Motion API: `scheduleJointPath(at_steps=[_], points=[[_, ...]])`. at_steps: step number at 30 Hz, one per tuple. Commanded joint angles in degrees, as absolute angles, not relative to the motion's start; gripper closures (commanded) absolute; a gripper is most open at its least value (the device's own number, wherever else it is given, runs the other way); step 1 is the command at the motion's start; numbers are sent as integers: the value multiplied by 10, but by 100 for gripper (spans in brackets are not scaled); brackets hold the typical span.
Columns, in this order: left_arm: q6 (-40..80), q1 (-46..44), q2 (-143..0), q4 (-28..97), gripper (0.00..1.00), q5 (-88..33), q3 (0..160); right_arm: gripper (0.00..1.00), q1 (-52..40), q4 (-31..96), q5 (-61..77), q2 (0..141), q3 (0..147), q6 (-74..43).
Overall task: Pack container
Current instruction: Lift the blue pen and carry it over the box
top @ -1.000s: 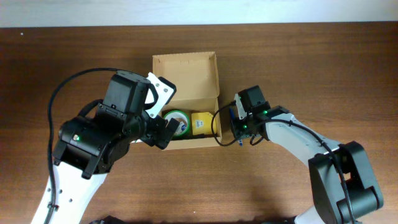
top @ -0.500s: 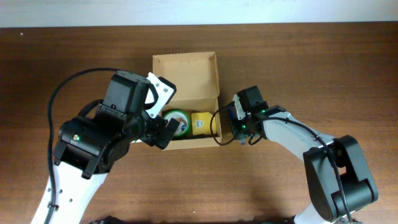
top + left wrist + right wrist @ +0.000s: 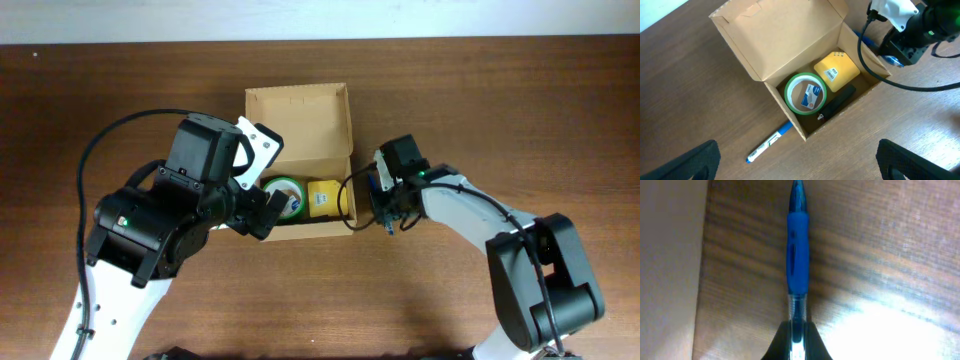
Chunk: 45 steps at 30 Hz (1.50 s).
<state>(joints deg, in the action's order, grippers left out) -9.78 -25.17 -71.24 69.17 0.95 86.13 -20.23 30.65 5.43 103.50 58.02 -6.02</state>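
Note:
The tan cardboard container stands open at the table's middle, its lid flap folded back; it also shows in the left wrist view. Inside lie a green tape roll, a yellow box and a black object. My right gripper is just right of the container and is shut on a blue pen, low over the table beside the container's wall. My left gripper is open and empty, high above the container's near-left corner. A blue-and-white marker lies on the table by that corner.
Bare brown wooden table surrounds the container. A black cable from the right arm loops next to the container's right side. The left arm's bulk hangs over the table to the container's left.
The right arm has shifted its pose slightly while its gripper stays by the container's right wall. The left arm has not moved.

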Motion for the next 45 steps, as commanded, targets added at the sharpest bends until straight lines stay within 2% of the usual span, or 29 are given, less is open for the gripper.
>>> scheduleJointPath(at_steps=[1, 11, 20, 27, 36, 43, 45], points=[[-97, -253, -703, 690, 0, 16, 871, 96, -201, 350, 19, 1046, 615, -62], [-96, -253, -639, 654, 0, 46, 874, 96, -201, 469, -50, 1005, 746, -64], [-96, -253, -564, 647, 0, 46, 874, 96, -203, 496, -50, 955, 829, -57], [-96, -254, -540, 647, 1, 45, 874, 96, -246, 486, 44, 922, 847, 86], [-97, -254, -536, 650, 0, 39, 874, 96, -335, 481, 56, 924, 847, 216], [-67, -254, -530, 655, 0, 17, 875, 96, -350, 482, 112, 953, 846, 375], [-60, -254, -530, 670, 0, 4, 883, 96, -350, 479, 116, 964, 846, 389]])
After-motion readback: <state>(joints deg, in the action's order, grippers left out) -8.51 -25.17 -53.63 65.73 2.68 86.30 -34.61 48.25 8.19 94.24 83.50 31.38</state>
